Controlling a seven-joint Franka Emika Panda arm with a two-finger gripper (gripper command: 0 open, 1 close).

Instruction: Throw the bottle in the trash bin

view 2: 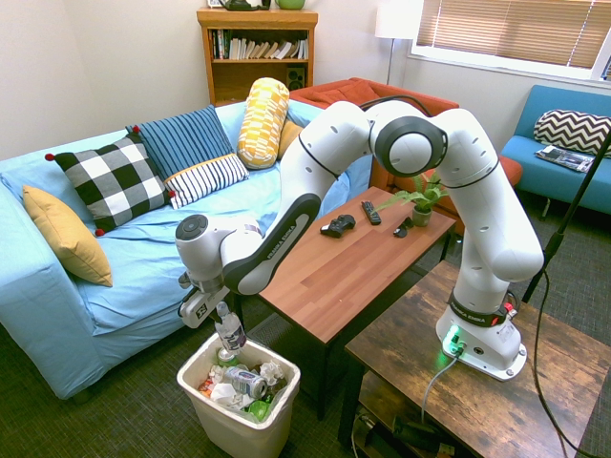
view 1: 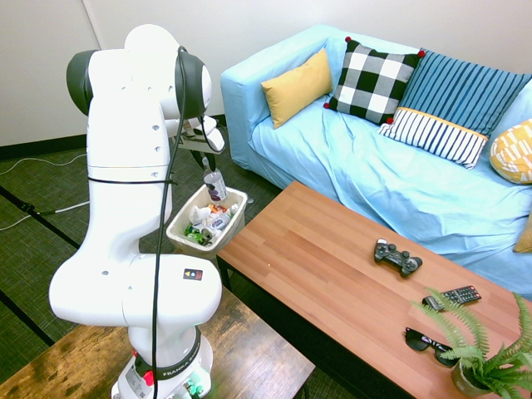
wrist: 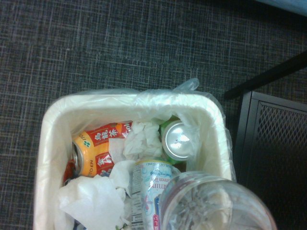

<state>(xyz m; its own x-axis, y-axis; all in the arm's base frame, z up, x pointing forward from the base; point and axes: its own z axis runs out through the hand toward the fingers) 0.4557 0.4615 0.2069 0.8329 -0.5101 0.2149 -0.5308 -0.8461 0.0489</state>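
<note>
I've got the gripper clamped on the bottle over the trash bin; crowded with cans, it could bounce out on release.

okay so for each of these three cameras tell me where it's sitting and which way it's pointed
First exterior view: high behind the arm's base, facing the sofa and table; arm fills the left.
Second exterior view: high across the room, facing the sofa, bookshelf and whole arm.
Wrist view: on the wrist, looking down into the bin; none of the robot's body shows, only the bottle.
Both exterior views share the end effector holding the bottle over the bin.
</note>
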